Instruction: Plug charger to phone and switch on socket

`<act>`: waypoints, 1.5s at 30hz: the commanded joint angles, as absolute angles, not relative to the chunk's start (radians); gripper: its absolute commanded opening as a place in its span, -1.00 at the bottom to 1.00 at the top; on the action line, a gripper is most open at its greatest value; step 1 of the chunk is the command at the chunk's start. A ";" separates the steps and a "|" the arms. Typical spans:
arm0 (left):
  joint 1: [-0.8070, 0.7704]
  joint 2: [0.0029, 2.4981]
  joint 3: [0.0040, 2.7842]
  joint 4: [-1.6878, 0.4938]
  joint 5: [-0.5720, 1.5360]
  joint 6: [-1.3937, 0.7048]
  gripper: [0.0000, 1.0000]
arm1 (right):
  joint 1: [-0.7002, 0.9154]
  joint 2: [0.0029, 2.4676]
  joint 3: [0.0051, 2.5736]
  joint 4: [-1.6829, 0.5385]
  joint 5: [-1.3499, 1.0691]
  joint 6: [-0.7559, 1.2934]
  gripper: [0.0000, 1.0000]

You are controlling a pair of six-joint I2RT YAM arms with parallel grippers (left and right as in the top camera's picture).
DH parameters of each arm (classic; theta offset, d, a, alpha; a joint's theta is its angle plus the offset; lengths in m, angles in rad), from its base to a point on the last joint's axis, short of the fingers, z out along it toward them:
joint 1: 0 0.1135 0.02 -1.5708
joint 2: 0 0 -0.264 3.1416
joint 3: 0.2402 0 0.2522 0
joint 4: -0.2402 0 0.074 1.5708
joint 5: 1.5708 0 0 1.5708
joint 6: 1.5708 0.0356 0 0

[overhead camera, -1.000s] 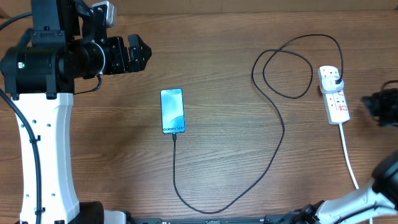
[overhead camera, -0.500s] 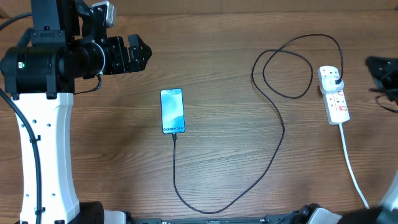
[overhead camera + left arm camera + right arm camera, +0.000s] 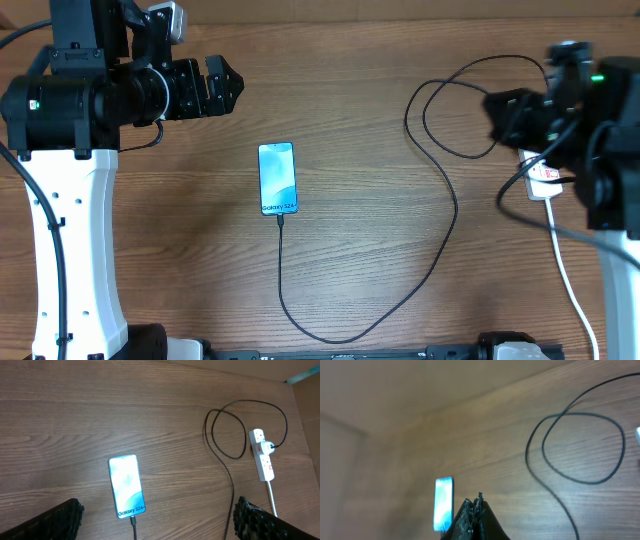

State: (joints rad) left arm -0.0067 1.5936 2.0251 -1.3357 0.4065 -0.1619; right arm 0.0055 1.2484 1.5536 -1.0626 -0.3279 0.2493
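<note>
The phone point(image 3: 277, 178) lies lit blue in the table's middle; it also shows in the left wrist view point(image 3: 127, 486) and the right wrist view point(image 3: 443, 502). The black charger cable point(image 3: 440, 245) runs from the phone's near end, with its connector tip at the phone, in a curve and a loop to a white plug in the white socket strip point(image 3: 543, 178). The strip shows whole in the left wrist view point(image 3: 262, 455). My left gripper point(image 3: 222, 87) is open and empty at the far left. My right gripper point(image 3: 497, 118) is shut and empty, raised beside the strip.
The strip's white cord point(image 3: 567, 280) runs toward the table's near right edge. My right arm point(image 3: 600, 130) covers most of the strip in the overhead view. The left arm's white column point(image 3: 75, 250) stands at the left edge.
My right arm has swung in from the right edge to above the socket strip, now hiding most of it. The left arm, phone and cable have not moved.
</note>
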 commanded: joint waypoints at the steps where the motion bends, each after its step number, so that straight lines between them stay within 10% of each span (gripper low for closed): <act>1: -0.014 1.597 2.038 -1.335 0.399 -0.161 0.99 | 0.145 1.234 1.621 -1.129 -0.084 0.226 -0.92; 12: -0.014 1.597 2.038 -1.335 0.399 -0.161 0.99 | 0.314 1.225 1.624 -1.259 -0.009 0.235 -0.38; 17: -0.014 1.597 2.038 -1.335 0.399 -0.161 0.99 | 0.314 1.224 1.624 -1.293 -0.009 0.235 1.00; 45: -0.014 1.597 2.038 -1.335 0.399 -0.161 0.99 | 0.293 1.221 1.622 -1.217 -0.047 0.207 1.00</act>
